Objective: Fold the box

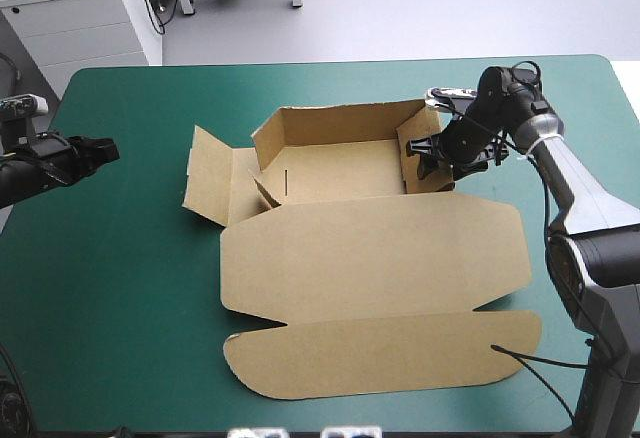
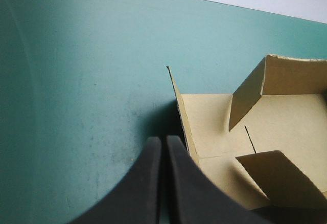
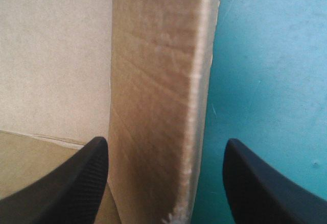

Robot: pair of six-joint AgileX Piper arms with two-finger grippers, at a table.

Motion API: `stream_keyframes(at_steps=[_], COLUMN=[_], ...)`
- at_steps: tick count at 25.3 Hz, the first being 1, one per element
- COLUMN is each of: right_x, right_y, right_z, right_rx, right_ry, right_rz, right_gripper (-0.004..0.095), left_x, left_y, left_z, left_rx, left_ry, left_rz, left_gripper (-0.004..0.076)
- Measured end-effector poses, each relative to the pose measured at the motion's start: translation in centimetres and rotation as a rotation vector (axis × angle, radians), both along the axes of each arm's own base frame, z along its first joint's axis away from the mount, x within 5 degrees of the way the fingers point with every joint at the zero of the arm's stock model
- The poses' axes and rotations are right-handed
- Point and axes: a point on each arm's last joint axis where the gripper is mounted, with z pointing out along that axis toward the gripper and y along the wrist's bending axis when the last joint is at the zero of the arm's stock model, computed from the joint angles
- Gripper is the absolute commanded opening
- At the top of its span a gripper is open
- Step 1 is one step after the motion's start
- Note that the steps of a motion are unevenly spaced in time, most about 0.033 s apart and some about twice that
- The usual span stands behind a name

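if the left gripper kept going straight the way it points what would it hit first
Probably the standing edge of the left flap of the box: the shut left gripper points almost at it across bare teal-green cover. The line is close, so it might skim past.

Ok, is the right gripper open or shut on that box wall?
Open: the right gripper has its fingers wide apart, straddling the upright wall of the box.

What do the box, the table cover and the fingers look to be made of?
Box: matte brown cardboard, likely corrugated; its wall edge looks frayed. Teal-green cover: smooth mat with faint scuffs, perhaps rubber or vinyl. Right gripper's fingers: black with a fine dimpled texture, probably rubber or moulded plastic.
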Motion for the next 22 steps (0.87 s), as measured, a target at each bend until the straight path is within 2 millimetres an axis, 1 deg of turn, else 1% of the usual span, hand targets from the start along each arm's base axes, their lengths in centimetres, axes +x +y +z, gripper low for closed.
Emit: stream_keyframes(at_steps=[1,3,5,6,7,8,17,19,20,21,22], right_x=[0.0,0.0,0.0,0.0,0.0,0.0,0.0,-0.3,-0.8,-1.6,-2.1], right_y=[0.0,0.0,0.0,0.0,0.0,0.0,0.0,-0.1,-0.3,-0.8,-1.2], right_z=[0.0,0.0,0.0,0.0,0.0,0.0,0.0,0.8,2.0,4.0,5.0], right_rx=[0.000,0.000,-0.002,-0.005,-0.010,-0.015,-0.030,-0.036,-0.040,-0.042,-0.041], right_ry=[-0.001,-0.002,-0.004,-0.008,-0.014,-0.018,-0.036,-0.061,-0.095,-0.145,-0.172], right_rz=[0.000,0.002,0.011,0.025,0.042,0.054,0.110,0.138,0.151,0.153,0.151], right_gripper=[0.0490,0.0326,0.0109,0.0021,-0.0016,-0.0004,-0.0019,-0.0019,-0.0019,-0.0019,-0.0019], left_x=[0.0,0.0,0.0,0.0,0.0,0.0,-0.2,0.1,0.4,1.0,1.4], left_y=[0.0,0.0,0.0,0.0,0.0,0.0,-0.2,-0.1,0.0,0.3,0.5], left_z=[0.0,0.0,0.0,0.0,0.0,0.0,-0.1,-0.4,-1.0,-1.8,-2.3], left_rx=[0.000,-0.001,-0.002,-0.002,-0.002,-0.003,-0.005,-0.012,-0.023,-0.045,-0.056], left_ry=[0.000,0.002,0.001,0.001,0.002,0.002,0.017,0.030,0.049,0.072,0.086], left_rz=[0.000,-0.002,-0.002,-0.002,-0.003,-0.004,-0.025,-0.027,-0.031,-0.028,-0.027], left_gripper=[0.0008,0.0008,0.0008,0.0008,0.0008,0.0008,0.0008,0.0008,0.0008,0.0008,0.0008])
